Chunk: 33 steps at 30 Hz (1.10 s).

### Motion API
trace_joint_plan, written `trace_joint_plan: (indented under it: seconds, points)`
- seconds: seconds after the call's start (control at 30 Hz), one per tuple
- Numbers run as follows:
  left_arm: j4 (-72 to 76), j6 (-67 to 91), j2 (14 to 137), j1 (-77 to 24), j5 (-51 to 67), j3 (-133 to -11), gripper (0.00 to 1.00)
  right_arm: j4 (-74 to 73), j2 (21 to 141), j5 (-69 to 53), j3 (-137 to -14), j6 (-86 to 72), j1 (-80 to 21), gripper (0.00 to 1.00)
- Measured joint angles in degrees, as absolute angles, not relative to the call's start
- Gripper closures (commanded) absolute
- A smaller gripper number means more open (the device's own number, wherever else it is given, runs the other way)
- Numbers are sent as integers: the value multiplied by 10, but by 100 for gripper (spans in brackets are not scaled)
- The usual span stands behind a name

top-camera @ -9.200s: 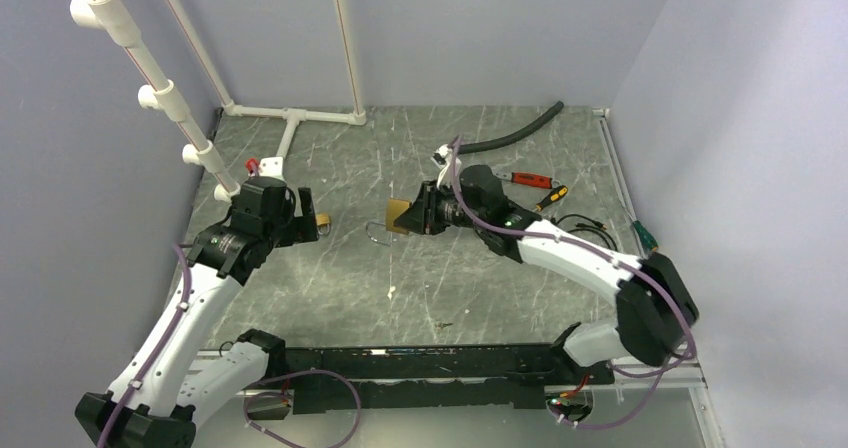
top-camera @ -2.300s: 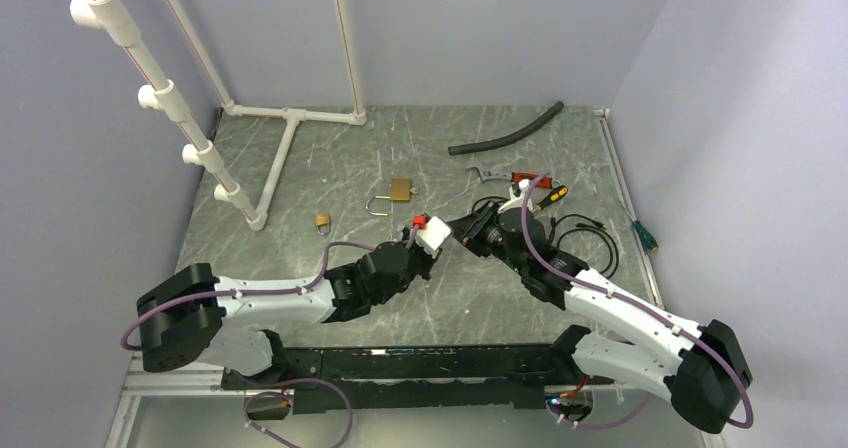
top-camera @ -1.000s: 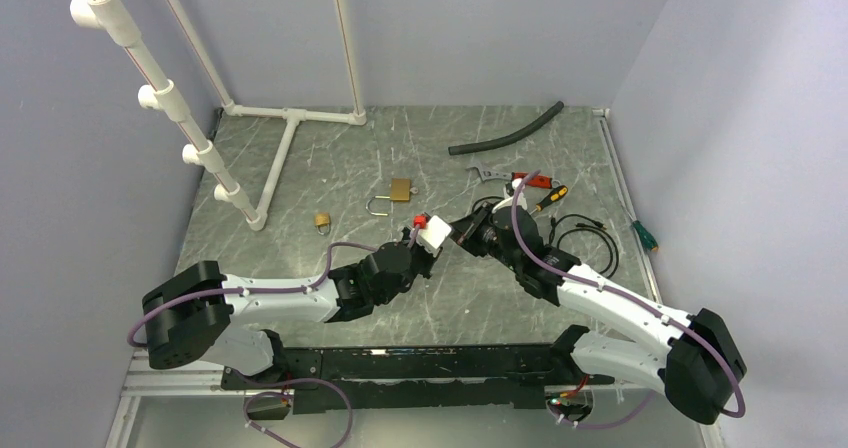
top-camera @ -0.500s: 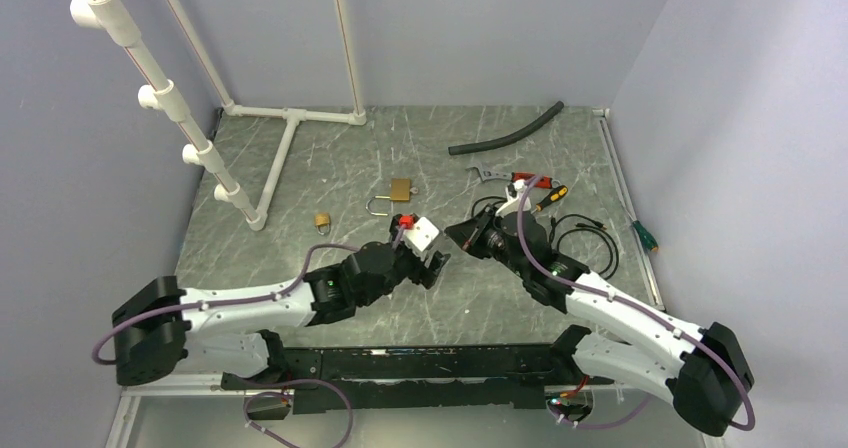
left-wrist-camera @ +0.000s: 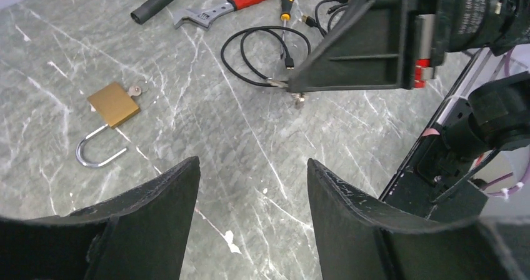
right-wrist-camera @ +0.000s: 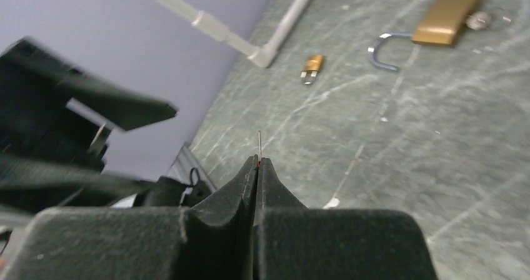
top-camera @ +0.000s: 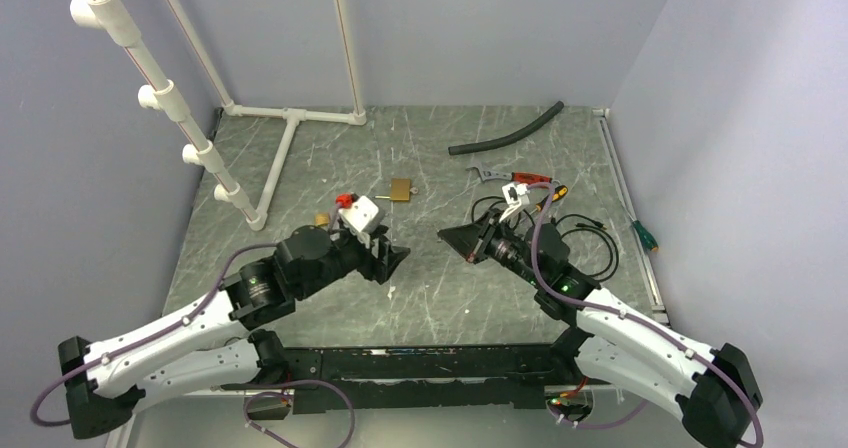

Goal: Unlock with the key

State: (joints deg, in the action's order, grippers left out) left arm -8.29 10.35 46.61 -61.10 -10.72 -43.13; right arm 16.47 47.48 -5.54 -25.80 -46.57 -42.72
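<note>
At mid-table, raised above the table: right gripper, fingers pressed shut on the key (only a thin metal sliver shows past the tips in its wrist view). Left gripper: fingers well apart, empty, facing the right one. Large padlock: shackle swung open, lying flat. Small padlock: lying apart from it.

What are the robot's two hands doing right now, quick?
Left gripper: open, holding nothing.
Right gripper: closed, pinching the small key, which dangles at its tips.
</note>
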Motion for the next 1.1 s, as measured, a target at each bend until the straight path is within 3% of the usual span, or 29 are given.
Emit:
trace_joint_plan:
  seconds: [0.3, 0.53, 0.77, 1.1]
  points:
    - [-179, 159, 440, -522, -25, -453, 31, 256, 438, -183, -243, -419, -427, 100]
    - [-298, 239, 541, -447, -84, -545, 26, 268, 425, -216, -241, -405, -427, 100]
    - [-400, 279, 637, -360, -133, -566, 6, 260, 413, -217, -236, -400, -427, 100]
    - [-420, 272, 766, -190, -86, -566, 10, 224, 404, -210, -232, -392, -427, 100]
